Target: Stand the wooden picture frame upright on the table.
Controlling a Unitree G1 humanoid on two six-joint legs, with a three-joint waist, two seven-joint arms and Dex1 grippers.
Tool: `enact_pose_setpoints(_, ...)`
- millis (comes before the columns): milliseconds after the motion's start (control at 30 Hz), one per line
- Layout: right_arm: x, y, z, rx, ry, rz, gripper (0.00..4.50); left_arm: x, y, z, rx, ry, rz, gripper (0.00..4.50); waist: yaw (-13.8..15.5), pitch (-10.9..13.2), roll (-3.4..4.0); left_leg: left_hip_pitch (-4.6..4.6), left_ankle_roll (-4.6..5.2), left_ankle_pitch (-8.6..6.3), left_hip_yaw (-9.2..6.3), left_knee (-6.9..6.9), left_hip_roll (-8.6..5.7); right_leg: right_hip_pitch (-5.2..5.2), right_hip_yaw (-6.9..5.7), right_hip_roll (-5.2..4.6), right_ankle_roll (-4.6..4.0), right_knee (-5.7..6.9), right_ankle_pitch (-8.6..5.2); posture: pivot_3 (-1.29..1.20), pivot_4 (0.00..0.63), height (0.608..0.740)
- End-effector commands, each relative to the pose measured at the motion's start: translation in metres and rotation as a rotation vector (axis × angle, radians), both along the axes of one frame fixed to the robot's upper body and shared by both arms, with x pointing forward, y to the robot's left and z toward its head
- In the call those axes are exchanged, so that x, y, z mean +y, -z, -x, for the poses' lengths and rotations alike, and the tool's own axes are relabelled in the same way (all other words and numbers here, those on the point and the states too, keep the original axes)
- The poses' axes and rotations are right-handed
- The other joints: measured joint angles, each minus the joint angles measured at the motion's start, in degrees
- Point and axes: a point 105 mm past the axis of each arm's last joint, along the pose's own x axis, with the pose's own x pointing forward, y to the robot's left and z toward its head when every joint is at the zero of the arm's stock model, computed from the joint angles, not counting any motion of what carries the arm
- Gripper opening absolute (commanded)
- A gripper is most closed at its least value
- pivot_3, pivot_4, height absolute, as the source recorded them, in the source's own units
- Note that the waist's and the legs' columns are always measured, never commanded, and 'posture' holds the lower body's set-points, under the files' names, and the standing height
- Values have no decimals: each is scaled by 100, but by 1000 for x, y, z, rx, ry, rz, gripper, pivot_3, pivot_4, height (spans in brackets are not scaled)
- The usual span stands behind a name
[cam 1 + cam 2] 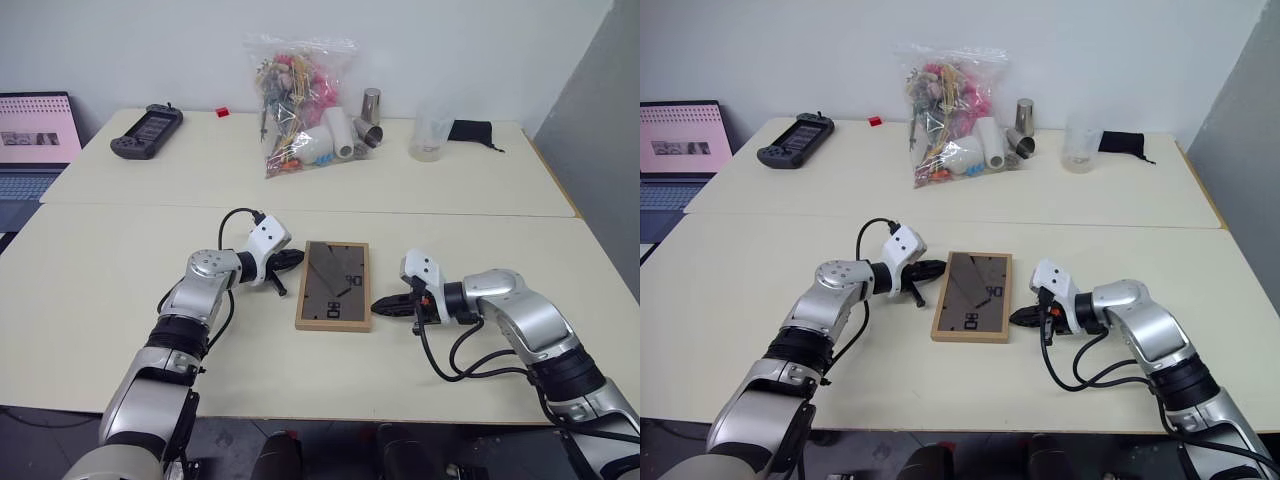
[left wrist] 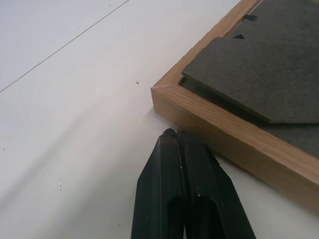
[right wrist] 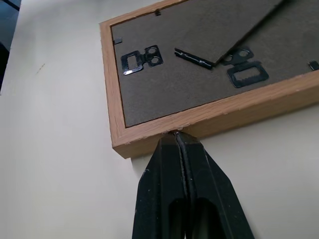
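Note:
The wooden picture frame (image 1: 333,285) lies flat on the table (image 1: 110,270), dark back panel and stand flap facing up. My left gripper (image 1: 298,257) is shut, its tips close to the frame's far left corner (image 2: 164,94), a small gap showing in the left wrist view. On the frame's other side my right gripper (image 1: 378,306) is also shut. Its tips (image 3: 175,135) rest against the long right edge near the near corner. The back panel (image 3: 199,79) carries metal hanger clips. Neither gripper holds anything.
On the far table stand a clear bag of mixed items (image 1: 298,100), a handheld game controller (image 1: 146,131), a metal cylinder (image 1: 371,105), a clear plastic cup (image 1: 428,135) and a black pouch (image 1: 470,131). A laptop (image 1: 35,140) sits off the left edge.

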Motion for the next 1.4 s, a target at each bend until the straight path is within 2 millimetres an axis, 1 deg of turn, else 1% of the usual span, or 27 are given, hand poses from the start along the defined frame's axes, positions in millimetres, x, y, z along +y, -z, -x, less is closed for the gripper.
enact_pose_setpoints(33,4,-14,-3,-48,-15,-21,18,0,-6,-4,-29,1,-8,10,0,0,0,0,0,0,0,0,0,0,0,0,0,0,0,0,150,740)
enact_pose_setpoints(100,2,-13,-4,-50,-5,-17,18,2,-6,-4,-30,-2,-15,10,0,0,0,0,0,0,0,0,0,0,0,0,0,0,0,0,150,740)
enact_pose_setpoints(133,-1,-13,-6,-56,4,-10,18,7,-7,-4,-29,-8,-20,10,0,0,0,0,0,0,0,0,0,0,0,0,0,0,0,0,150,740)
enact_pose_setpoints(200,-15,-17,-13,-77,42,7,18,28,-13,0,-4,-31,-17,10,-2,0,0,0,0,0,0,0,0,0,0,0,0,0,0,0,150,740)
enact_pose_setpoints(233,-22,-21,-17,-90,64,12,18,37,-17,7,27,-21,4,10,-15,0,0,0,0,0,0,-1,1,0,0,1,0,0,0,0,150,740)
enact_pose_setpoints(267,-26,-24,-20,-98,77,14,18,43,-20,11,48,-10,19,10,-49,1,-1,1,0,0,0,-1,1,-1,0,1,0,1,0,0,150,740)
enact_pose_setpoints(333,-30,-32,-26,-127,99,6,0,49,-27,24,135,16,93,381,-103,1,-1,2,0,0,1,-4,3,-6,2,3,-1,7,0,0,150,740)
enact_pose_setpoints(367,-31,-36,-29,-141,110,-2,0,51,-29,30,183,29,125,484,-126,1,-1,3,0,0,0,-7,5,-7,-1,4,-3,8,-2,0,150,740)
enact_pose_setpoints(433,-31,-45,-35,-166,126,-17,0,56,-32,45,280,63,161,1042,-150,1,-1,3,0,0,-1,-7,7,-8,-3,4,-5,12,-4,0,150,740)
enact_pose_setpoints(533,-25,-54,-42,-198,132,-36,0,64,-32,61,420,67,213,1723,-163,1,-1,1,0,0,-3,-5,6,-8,-4,4,-4,13,-4,0,150,740)
enact_pose_setpoints(633,-13,-59,-47,-213,134,-60,0,67,-33,68,521,43,287,2338,-165,1,-1,1,0,0,-5,-5,6,-8,-6,5,-4,13,-4,0,150,740)
enact_pose_setpoints(700,-7,-58,-48,-219,131,-58,0,66,-37,70,587,22,370,2735,-164,1,-1,0,0,0,-5,-4,5,-8,-6,4,-5,13,-4,0,150,740)
enact_pose_setpoints(733,-6,-56,-48,-221,126,-49,0,65,-39,71,622,12,417,2887,-162,2,-1,0,0,0,-6,-4,5,-8,-6,4,-5,13,-4,0,150,740)
enact_pose_setpoints(767,-6,-53,-48,-221,122,-36,0,64,-40,72,658,-2,456,3158,-160,1,-1,-1,0,0,-6,-4,5,-8,-6,4,-5,13,-4,0,150,740)
enact_pose_setpoints(800,-7,-50,-47,-223,113,-14,0,63,-40,73,696,-13,492,3289,-157,1,-1,-2,0,0,-8,-4,5,-8,-8,4,-5,13,-4,0,150,740)
enact_pose_setpoints(833,-9,-46,-45,-227,103,15,0,61,-39,75,738,-22,524,3574,-155,1,-1,-3,0,0,-9,-4,5,-8,-9,4,-5,12,-4,0,150,740)
enact_pose_setpoints(867,-14,-39,-45,-241,98,65,0,59,-35,80,795,-27,544,3691,-155,1,-1,-4,0,0,-9,-3,4,-8,-9,4,-5,12,-4,0,150,740)
enact_pose_setpoints(900,-19,-34,-46,-257,95,105,0,56,-31,83,840,-34,557,3912,-155,1,-1,-3,0,0,-9,-4,4,-8,-9,3,-4,12,-4,0,150,740)
enact_pose_setpoints(967,-24,-24,-46,-299,81,176,0,52,-26,85,909,-58,592,4340,-156,1,-1,-2,0,0,-9,-4,4,-8,-9,3,-4,12,-4,0,150,740)
enact_pose_setpoints(1000,-25,-19,-46,-302,76,191,0,50,-24,84,924,-68,594,4474,-158,1,-1,-2,0,0,-9,-3,4,-8,-9,3,-4,12,-5,0,150,740)
enact_pose_setpoints(1067,-23,-12,-44,-293,69,202,0,47,-19,83,952,-83,593,4474,-159,1,-1,0,0,0,-9,-3,4,-8,-9,3,-4,14,-4,0,150,740)
enact_pose_setpoints(1167,-18,-8,-42,-290,49,205,0,44,-11,83,993,-102,572,4474,-171,1,-1,2,0,0,-8,-4,5,-8,-7,4,-5,15,-4,0,150,740)
enact_pose_setpoints(1267,-6,-7,-39,-281,32,179,0,34,2,86,1061,-97,520,4474,-162,0,0,4,-1,0,-8,-4,4,-7,-7,4,-5,20,-4,0,150,740)
enact_pose_setpoints(1400,12,-5,-39,-264,25,140,0,18,1,85,1072,-45,505,4474,-127,-1,1,5,-1,0,-8,-1,-1,-1,-7,0,-5,18,-4,0,150,740)
